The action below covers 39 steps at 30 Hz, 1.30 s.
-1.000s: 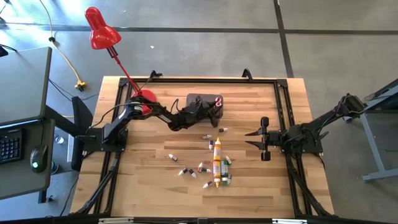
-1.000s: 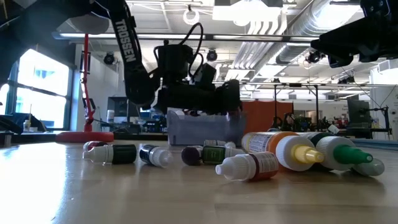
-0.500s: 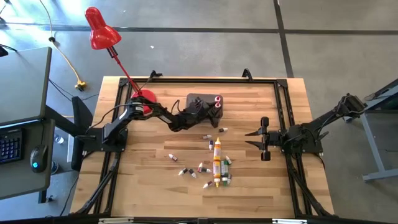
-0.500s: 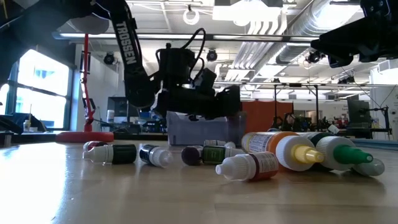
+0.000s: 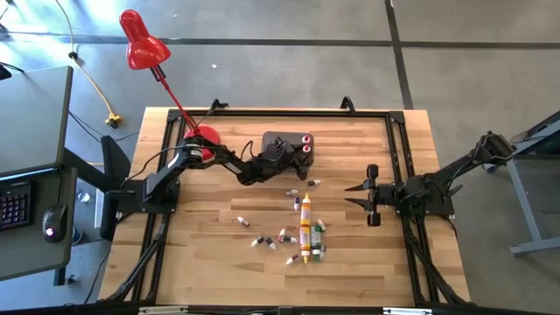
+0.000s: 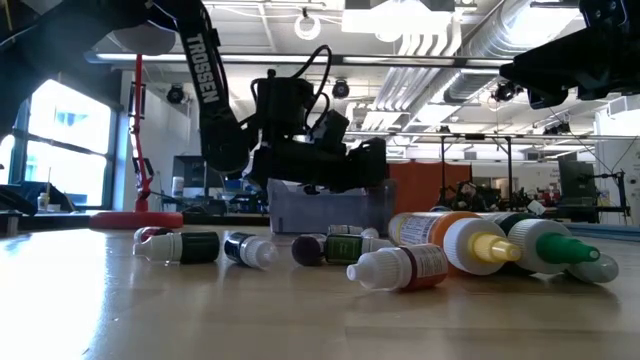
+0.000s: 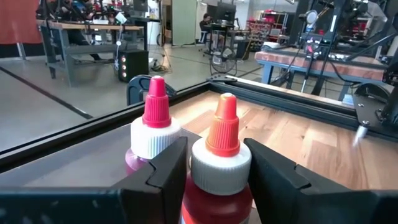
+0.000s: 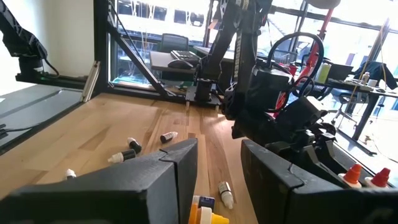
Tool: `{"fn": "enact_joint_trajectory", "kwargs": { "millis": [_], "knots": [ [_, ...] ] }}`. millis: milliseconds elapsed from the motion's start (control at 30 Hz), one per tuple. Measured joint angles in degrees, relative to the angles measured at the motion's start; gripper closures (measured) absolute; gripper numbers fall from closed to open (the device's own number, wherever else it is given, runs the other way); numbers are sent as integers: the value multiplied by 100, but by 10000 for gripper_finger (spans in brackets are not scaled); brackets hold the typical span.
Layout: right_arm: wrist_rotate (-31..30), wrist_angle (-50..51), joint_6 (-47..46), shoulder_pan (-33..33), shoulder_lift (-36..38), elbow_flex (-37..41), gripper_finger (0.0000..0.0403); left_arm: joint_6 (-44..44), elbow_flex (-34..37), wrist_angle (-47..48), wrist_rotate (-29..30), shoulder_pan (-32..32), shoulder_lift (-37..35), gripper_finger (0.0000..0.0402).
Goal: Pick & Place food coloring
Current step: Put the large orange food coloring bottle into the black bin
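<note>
Seeing left gripper standing parted around red bottle in tub, fingers flanking cap; I'm not seeing squeeze.

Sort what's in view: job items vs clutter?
Job:
- food coloring bottles loose on the table
- two bottles standing in the grey tub
- grey tub
- left gripper over the tub
- right gripper, waiting

Clutter:
- red desk lamp
- keyboard and mouse on the side desk

The two bottles have white collars, one tip orange, one pink. The lamp is red; the table is light wood.
</note>
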<state>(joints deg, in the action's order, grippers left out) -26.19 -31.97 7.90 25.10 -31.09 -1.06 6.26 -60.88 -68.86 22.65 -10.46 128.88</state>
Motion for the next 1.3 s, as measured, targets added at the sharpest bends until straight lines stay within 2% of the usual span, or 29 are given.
{"fn": "enact_joint_trajectory", "kwargs": {
  "millis": [367, 667, 1300],
  "knots": [
    [1, -1, -6, 0, -1, 0, 285, -42, -234, 233, -279, -4, -2, 248],
    [1, 0, -32, 0, -1, 0, 285, 95, -520, 960, -347, -4, -20, 217],
    [4, -1, -39, 1, 0, 0, 285, -42, -713, 1110, -385, 9, -4, 214]
  ]
}}
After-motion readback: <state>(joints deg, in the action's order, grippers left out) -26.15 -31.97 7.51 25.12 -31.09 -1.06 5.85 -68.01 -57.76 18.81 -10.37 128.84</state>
